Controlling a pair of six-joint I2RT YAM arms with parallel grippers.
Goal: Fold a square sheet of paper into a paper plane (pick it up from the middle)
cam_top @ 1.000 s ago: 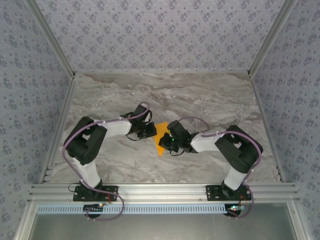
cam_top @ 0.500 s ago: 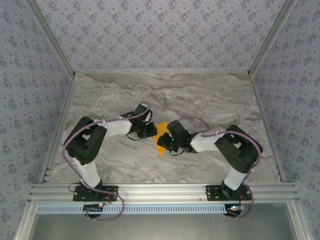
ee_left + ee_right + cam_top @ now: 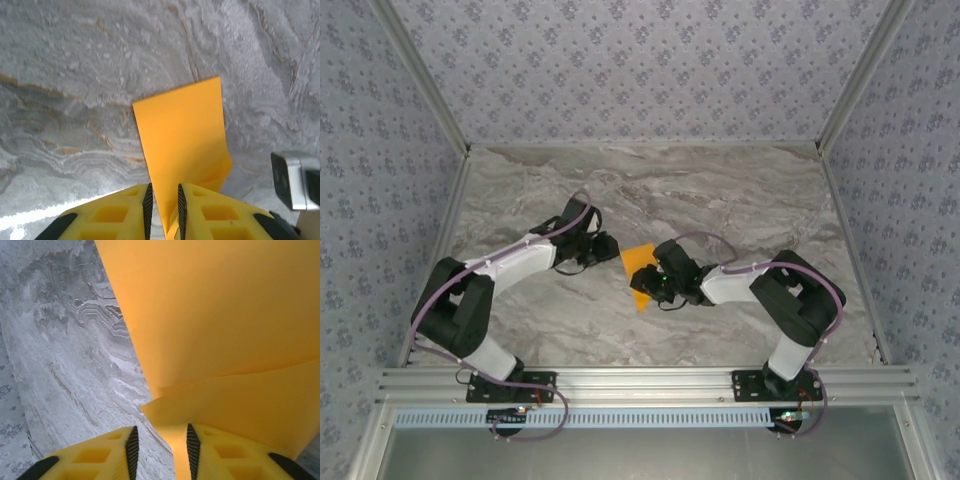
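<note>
My left gripper [image 3: 609, 248] lies low over the bench [image 3: 740, 200], reaching to the right. It is slightly open by the orange paper [image 3: 640, 268]: in my left wrist view the pads [image 3: 148, 206] stand close together, with a narrow strip of the sheet running up between them. Ahead of this gripper the paper widens into a flat panel on the marble, with a straight far edge and two sharp far corners. Just ahead and to the right of the jaws, a second layer bulges where the sheet is folded over.

From above, the paper lies between my two grippers. My right gripper [image 3: 653, 287] is over its right side, pointing left towards the other gripper, near it but apart. This gripper is released, its jaws apart. The folded edge of the paper comes in between them and lies against the right-hand pad [image 3: 192, 445], while bare bench shows beside the left-hand pad. Ahead of this gripper I see two layers, a broad upper one and a lower one spreading right, with a crease between them
</note>
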